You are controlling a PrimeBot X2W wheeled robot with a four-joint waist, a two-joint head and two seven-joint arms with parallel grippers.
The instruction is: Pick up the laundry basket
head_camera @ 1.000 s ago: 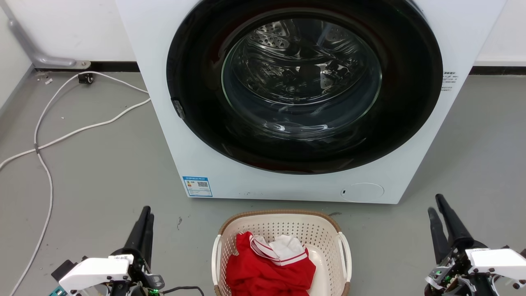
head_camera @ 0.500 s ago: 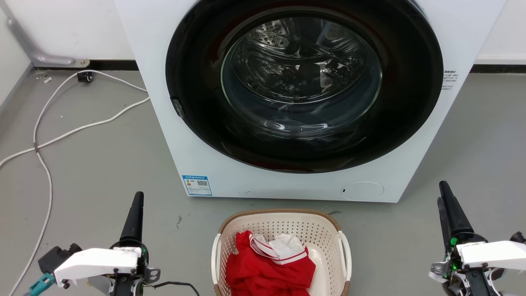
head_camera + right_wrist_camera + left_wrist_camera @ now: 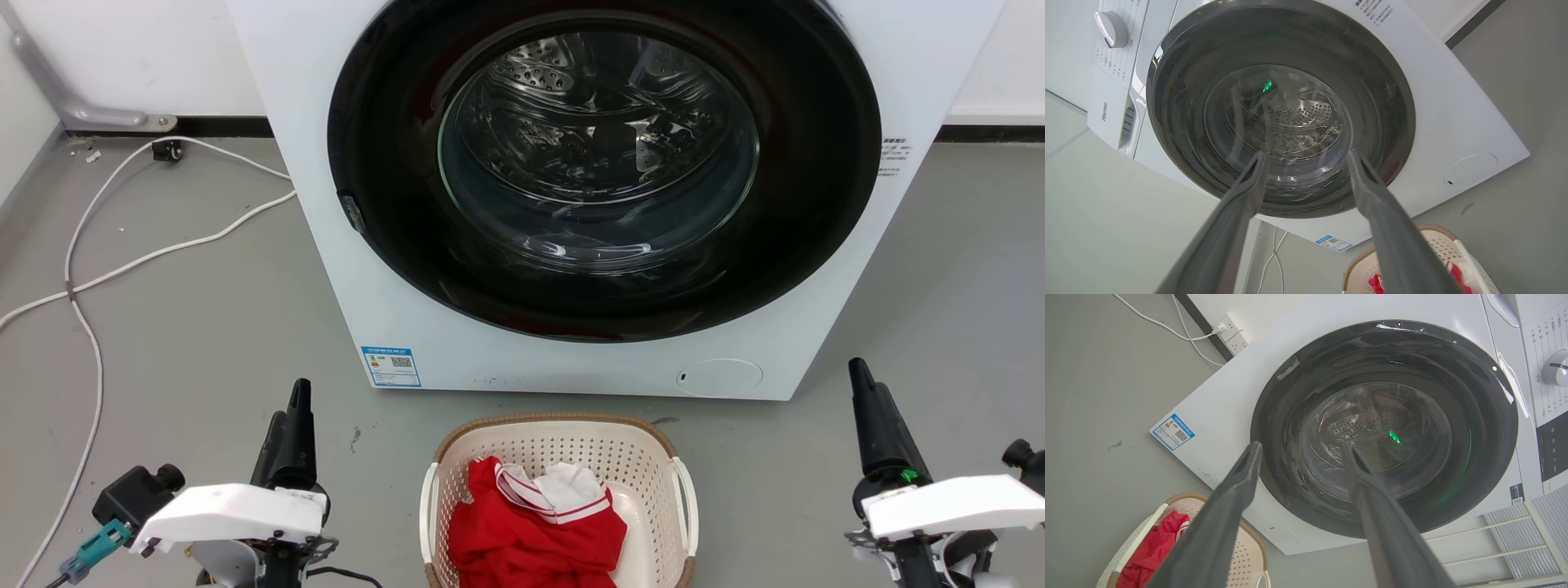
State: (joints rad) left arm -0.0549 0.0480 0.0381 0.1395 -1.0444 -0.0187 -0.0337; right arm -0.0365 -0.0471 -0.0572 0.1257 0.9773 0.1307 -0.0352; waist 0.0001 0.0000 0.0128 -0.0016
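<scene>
Two hands, fingers apart and forward: left hand (image 3: 289,400), right hand (image 3: 859,376), flanking the laundry basket (image 3: 563,449), well clear

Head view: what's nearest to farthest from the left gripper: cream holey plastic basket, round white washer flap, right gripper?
From the left gripper:
1. Cream plastic laundry basket, middle, on the floor.
2. Round white flap, low right on the white washing machine.
3. Right gripper, far right.

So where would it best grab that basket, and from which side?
Probably by its two white handles, one per gripper: the left gripper to the left handle, the right gripper to the right handle, each from its own side. The basket sits upright between them, its handles bowing out from the side walls.
</scene>
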